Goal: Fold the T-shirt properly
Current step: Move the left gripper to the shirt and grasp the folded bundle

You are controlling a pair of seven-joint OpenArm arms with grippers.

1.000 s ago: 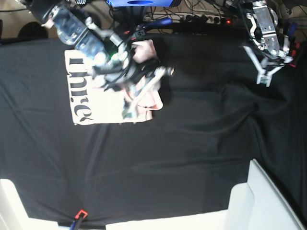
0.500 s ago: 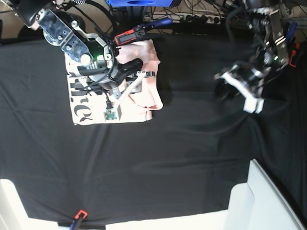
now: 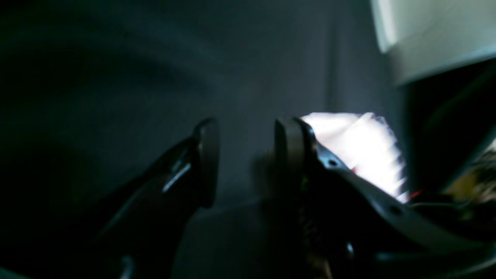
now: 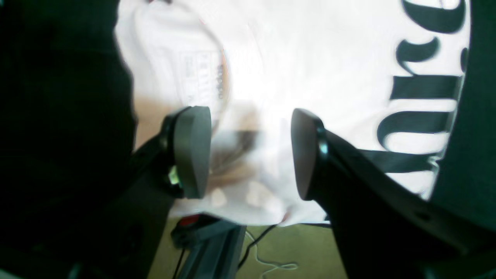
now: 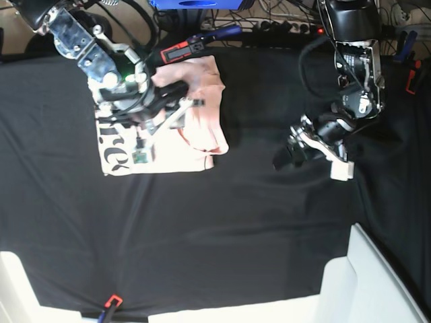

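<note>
The pale pink T-shirt [image 5: 195, 134] lies folded into a rectangle on the black cloth at the upper left, black lettering [image 5: 114, 145] along its left edge. My right gripper [image 5: 183, 97] hovers over its upper middle, open. In the right wrist view its fingers [image 4: 193, 151] stand apart above the shirt [image 4: 310, 58] with nothing between them. My left gripper [image 5: 288, 149] hangs low over bare cloth to the right of the shirt. In the left wrist view this gripper [image 3: 244, 159] is open and empty, with the T-shirt [image 3: 356, 147] showing beyond it.
A white bin [image 5: 377, 282] stands at the bottom right corner, and a white object [image 5: 10, 289] at the bottom left. A red-and-black tool [image 5: 182, 48] and cables lie past the table's far edge. A small orange-tipped item [image 5: 111, 303] sits at the near edge.
My left arm has swung down and left from the far right edge toward the table's middle, and its jaws have parted. My right gripper has drawn back a little, up and left, over the shirt.
</note>
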